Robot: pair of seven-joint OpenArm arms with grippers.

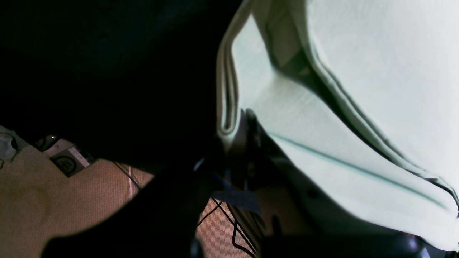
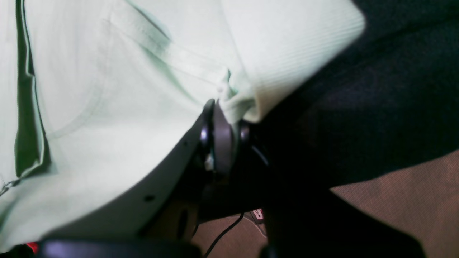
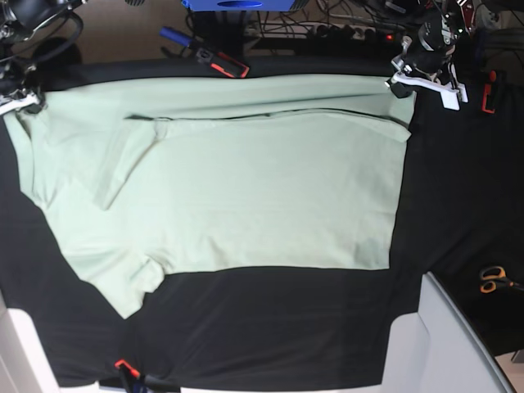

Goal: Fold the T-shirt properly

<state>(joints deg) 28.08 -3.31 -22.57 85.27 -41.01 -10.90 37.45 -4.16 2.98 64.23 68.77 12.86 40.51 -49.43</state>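
Broadly, the cloth: the T-shirt (image 3: 246,196) lies spread sideways across the black tablecloth (image 3: 270,327), its far long edge already turned inward in a narrow fold, collar end at the base view's left, hem at its right.
Handling: soft, light and limp by the look of it; it should sag between grips and drag along the tablecloth, so hems and seams look like the best holds.
Left gripper (image 1: 235,138): pinched shut on the doubled hem corner.
Right gripper (image 2: 224,107): clamped on a bunched edge beside the ribbed collar.
Wrist views: show the pinches close up, layered hem, ribbing, stitching.
Base view: alone shows the whole outline, both sleeves, and orange-handled scissors (image 3: 494,278) well apart.
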